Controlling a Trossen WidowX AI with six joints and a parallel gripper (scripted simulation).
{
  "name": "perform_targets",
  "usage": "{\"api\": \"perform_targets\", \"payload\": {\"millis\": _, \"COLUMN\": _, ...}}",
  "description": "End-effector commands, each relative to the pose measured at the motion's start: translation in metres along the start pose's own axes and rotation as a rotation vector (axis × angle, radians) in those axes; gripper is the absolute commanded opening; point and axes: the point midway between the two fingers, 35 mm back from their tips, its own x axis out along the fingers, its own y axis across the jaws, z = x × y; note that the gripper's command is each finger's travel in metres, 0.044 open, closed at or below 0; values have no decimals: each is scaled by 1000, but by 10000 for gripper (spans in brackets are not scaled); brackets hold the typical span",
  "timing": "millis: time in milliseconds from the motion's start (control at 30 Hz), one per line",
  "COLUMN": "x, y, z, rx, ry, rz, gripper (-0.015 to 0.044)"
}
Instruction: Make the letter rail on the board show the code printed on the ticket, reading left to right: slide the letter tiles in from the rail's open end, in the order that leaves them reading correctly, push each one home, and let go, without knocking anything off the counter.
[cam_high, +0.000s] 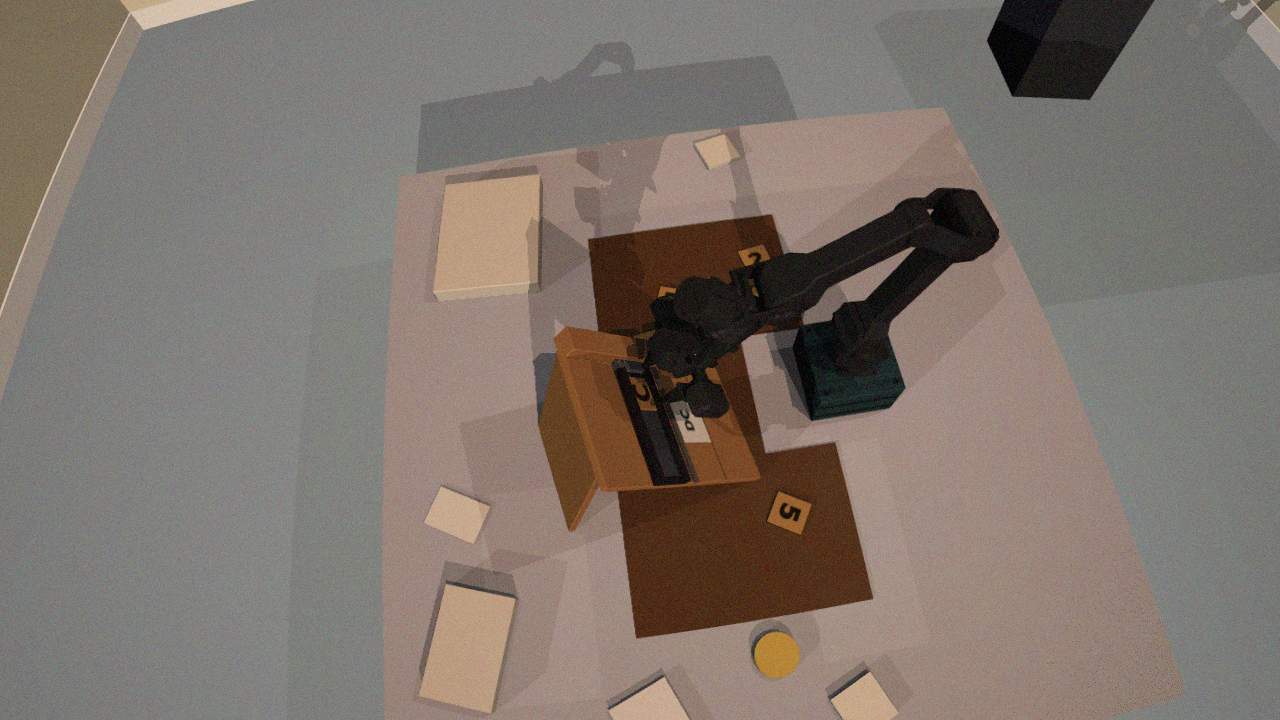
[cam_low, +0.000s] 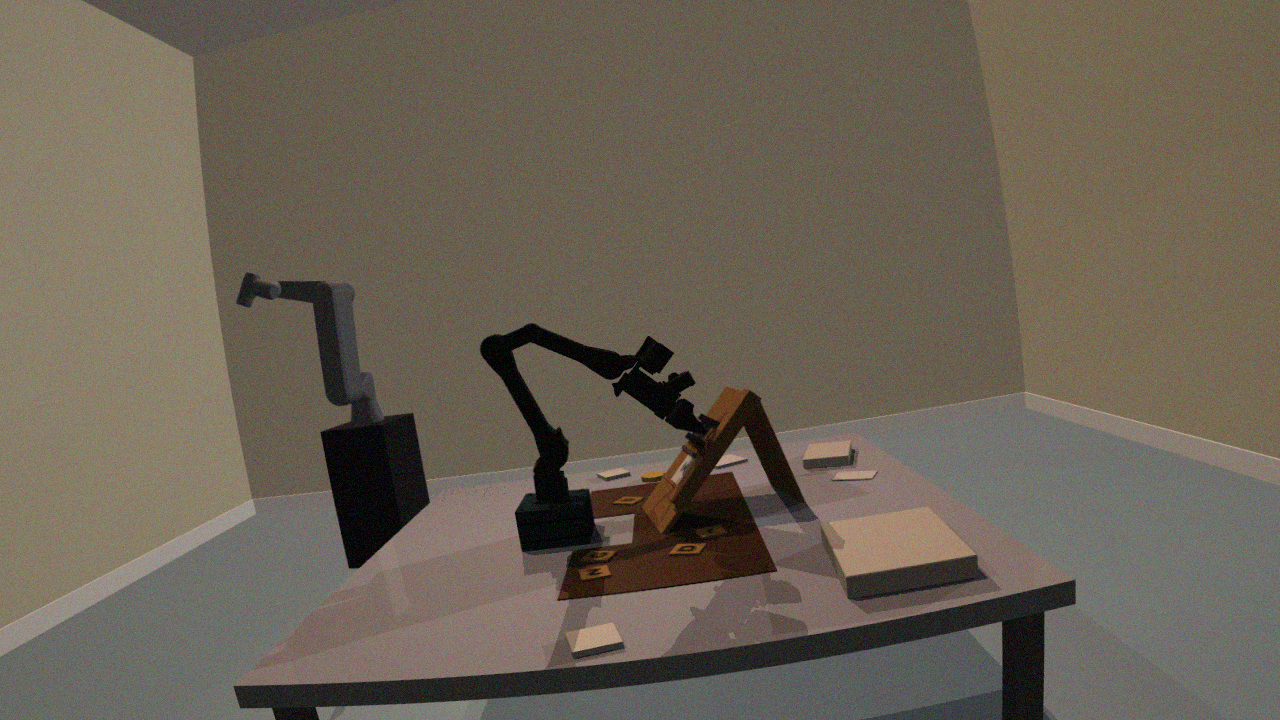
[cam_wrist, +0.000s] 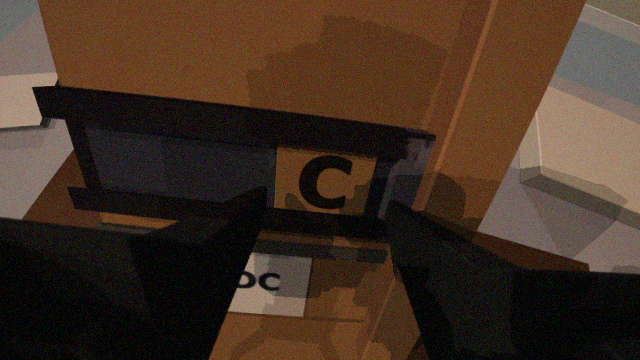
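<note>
The C tile (cam_wrist: 325, 180) (cam_high: 642, 392) sits in the dark rail (cam_wrist: 150, 104) (cam_high: 664, 454) on the tilted wooden board (cam_wrist: 200, 45) (cam_high: 608, 428) (cam_low: 732, 404). In the wrist view it is near the rail's right end, with empty channel to its left. My gripper (cam_wrist: 328, 202) (cam_high: 657, 374) (cam_low: 703, 432) is open at the C tile, with gaps between tile and fingers. The ticket (cam_wrist: 292, 287) (cam_high: 695, 431) below reads DC, its left part hidden by a finger. A 5 tile (cam_high: 789, 512) (cam_low: 628, 500), a 2 tile (cam_high: 754, 257) (cam_low: 594, 572) and a D tile (cam_low: 687, 548) lie on the mat.
The brown mat (cam_high: 716, 582) (cam_low: 747, 548) lies beneath the board. Two more tiles (cam_low: 597, 556) (cam_low: 711, 531) lie on it, their marks unclear. A large pale block (cam_high: 490, 232) (cam_low: 899, 546), another pale block (cam_high: 469, 646) and a yellow disc (cam_high: 776, 653) stand around it.
</note>
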Motion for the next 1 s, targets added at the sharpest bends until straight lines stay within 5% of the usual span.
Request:
{"api": "perform_targets", "payload": {"millis": 0, "x": -3, "y": 0, "z": 0, "rx": -3, "ry": -2, "rz": 2, "gripper": 295}}
{"api": "perform_targets", "payload": {"millis": 967, "x": -20, "y": 0, "z": -1, "rx": -3, "ry": -1, "rz": 2, "gripper": 295}}
